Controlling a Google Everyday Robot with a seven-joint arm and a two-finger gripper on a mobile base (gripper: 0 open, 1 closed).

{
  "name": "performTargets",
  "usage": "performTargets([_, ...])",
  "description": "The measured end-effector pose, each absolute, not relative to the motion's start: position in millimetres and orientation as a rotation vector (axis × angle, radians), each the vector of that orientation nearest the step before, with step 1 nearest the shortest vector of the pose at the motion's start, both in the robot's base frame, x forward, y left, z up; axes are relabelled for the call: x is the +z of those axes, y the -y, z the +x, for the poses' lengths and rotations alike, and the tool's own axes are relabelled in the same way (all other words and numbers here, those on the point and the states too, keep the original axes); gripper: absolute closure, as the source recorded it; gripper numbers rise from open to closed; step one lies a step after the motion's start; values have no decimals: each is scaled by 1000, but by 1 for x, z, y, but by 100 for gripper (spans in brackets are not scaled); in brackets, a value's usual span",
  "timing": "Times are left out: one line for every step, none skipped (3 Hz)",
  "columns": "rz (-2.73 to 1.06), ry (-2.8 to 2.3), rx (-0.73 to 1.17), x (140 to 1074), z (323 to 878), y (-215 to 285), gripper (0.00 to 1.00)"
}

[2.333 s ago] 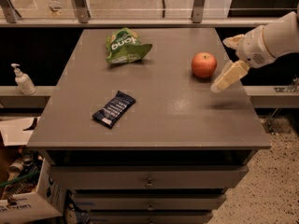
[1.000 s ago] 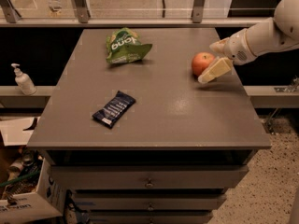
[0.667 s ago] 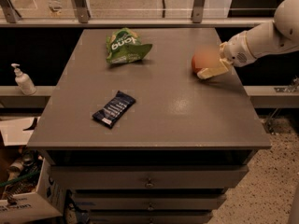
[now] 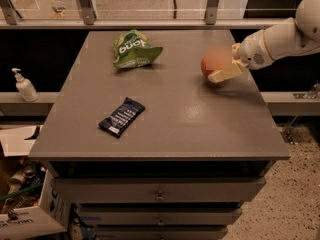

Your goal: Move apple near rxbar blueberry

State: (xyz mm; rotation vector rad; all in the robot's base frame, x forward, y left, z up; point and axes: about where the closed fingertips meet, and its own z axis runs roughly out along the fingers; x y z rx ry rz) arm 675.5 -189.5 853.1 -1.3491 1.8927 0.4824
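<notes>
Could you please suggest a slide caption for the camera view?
Gripper at the apple, right side of the table; rxbar blueberry front-left, green chip bag at back.

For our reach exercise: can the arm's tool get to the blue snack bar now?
Probably yes: the tool is by the apple, and nothing lies between it and the snack bar; the green bag sits farther back.

White arm (image 4: 280, 36) extended from the right, end effector (image 4: 220, 72) pointing left, seemingly tilted downward

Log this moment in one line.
gripper: at apple, right rear of table | rxbar: front left, apart from apple | task: not done
</notes>
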Motion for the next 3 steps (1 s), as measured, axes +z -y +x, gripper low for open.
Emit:
performTargets([-1378,-1850,564,863,659,164,100])
performTargets([-1423,-1816,656,865,641,129,100])
performTargets([-1423,-1816,657,865,641,129,100])
